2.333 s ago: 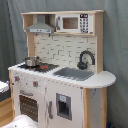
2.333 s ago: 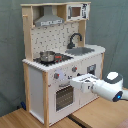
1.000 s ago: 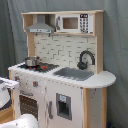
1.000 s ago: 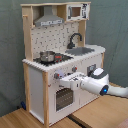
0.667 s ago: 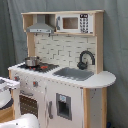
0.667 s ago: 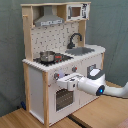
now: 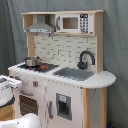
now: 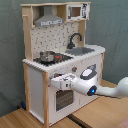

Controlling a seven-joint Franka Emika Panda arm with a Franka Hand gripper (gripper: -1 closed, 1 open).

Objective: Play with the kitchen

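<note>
A staged test space — grey curtain (image 7: 10, 45) backdrop, wooden floor (image 8: 100, 112).

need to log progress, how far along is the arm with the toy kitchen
Done: the arm has reached the front of the toy kitchen. In hand: in the second exterior view the end effector sits against the top of the oven door, near the knobs; whether it grips anything cannot be told. Left: the oven door looks shut, and the pot on the stove and the faucet look untouched.
</note>
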